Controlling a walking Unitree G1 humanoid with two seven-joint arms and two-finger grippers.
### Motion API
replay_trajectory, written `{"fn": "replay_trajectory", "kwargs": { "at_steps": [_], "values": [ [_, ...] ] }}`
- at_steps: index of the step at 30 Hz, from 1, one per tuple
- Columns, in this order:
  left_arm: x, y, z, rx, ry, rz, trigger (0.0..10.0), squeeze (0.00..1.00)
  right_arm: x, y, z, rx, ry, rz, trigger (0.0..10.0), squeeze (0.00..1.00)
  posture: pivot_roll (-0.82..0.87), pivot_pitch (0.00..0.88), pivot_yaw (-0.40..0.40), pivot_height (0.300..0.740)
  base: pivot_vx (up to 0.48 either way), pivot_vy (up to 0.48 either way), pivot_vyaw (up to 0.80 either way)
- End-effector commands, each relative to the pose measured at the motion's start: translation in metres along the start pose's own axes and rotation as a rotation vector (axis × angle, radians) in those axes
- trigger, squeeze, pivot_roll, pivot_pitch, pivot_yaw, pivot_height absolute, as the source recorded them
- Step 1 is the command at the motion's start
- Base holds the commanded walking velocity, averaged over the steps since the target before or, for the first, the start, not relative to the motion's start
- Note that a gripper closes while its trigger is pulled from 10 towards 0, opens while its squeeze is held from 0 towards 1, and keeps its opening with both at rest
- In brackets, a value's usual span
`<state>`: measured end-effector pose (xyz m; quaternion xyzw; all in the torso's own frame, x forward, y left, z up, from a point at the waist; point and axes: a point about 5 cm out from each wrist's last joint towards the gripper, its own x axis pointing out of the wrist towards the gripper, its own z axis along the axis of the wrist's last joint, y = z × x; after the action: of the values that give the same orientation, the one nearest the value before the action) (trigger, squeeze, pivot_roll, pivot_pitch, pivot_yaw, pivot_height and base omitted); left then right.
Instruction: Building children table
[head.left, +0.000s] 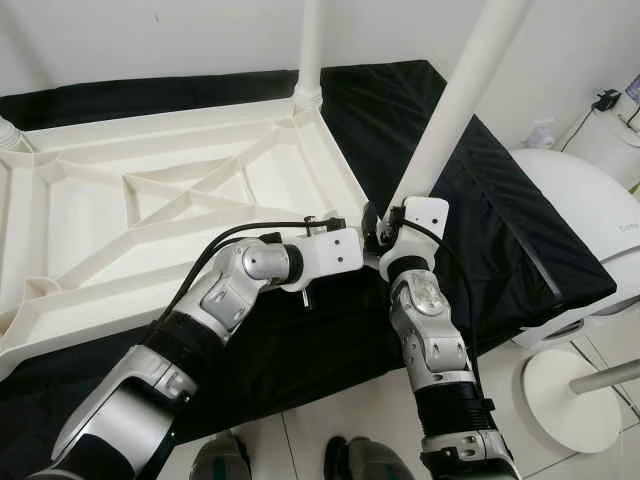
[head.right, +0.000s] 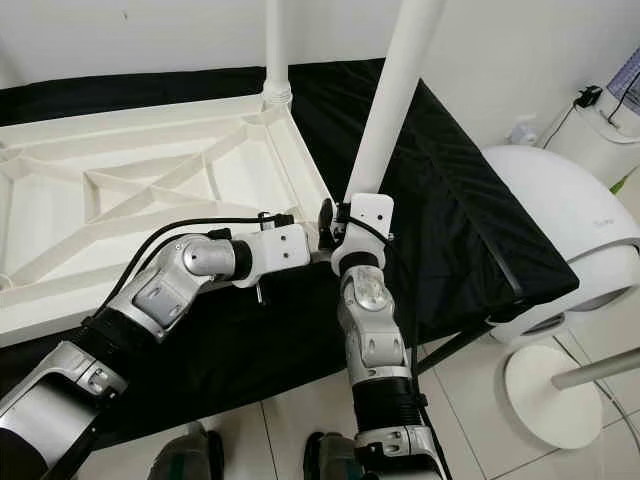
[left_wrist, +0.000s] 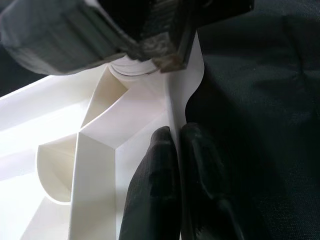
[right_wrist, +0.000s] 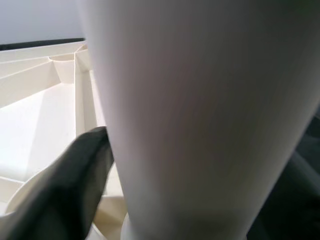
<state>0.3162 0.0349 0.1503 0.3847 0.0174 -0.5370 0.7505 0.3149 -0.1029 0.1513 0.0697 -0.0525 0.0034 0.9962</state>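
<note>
Fingertips of the right gripper (head.right: 330, 228) are mostly hidden behind its own white wrist plate and the table leg (head.left: 455, 95), whose top is cut off by the frame; in the right wrist view that leg is a wide pale blur, with one black finger (right_wrist: 75, 185) pressed against its side, so the gripper looks clamped on the leg just above the near right corner of the tabletop (head.left: 150, 215). Upside down on a black cloth (head.left: 480, 210), the white tabletop shows its ribbed underside, with its left end running out of view. Its shallow rib compartments hold nothing. A second leg (head.left: 311, 45) stands upright in the far right corner socket, also cropped at the top. The left gripper (left_wrist: 176, 150) pinches the tabletop's thin edge rim near that near corner, one finger on each side of the rim. White rounded furniture (head.left: 580, 215) stands to the right on the tiled floor (head.left: 340, 415).
</note>
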Motion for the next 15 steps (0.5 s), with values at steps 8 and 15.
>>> {"fn": "replay_trajectory", "kwargs": {
  "at_steps": [8,15],
  "values": [
    [0.006,-0.008,0.012,0.066,-0.037,-0.083,10.0,0.0,0.0,-0.007,-0.001,0.017,-0.009,0.153,10.0,0.0,-0.03,0.073,-0.044,0.74,0.0,0.0,0.0],
    [0.006,-0.007,0.012,0.066,-0.036,-0.079,10.0,0.0,0.001,-0.021,0.004,-0.036,-0.021,0.343,10.0,0.0,-0.04,0.075,-0.045,0.74,0.0,0.0,0.0]
  ]
}}
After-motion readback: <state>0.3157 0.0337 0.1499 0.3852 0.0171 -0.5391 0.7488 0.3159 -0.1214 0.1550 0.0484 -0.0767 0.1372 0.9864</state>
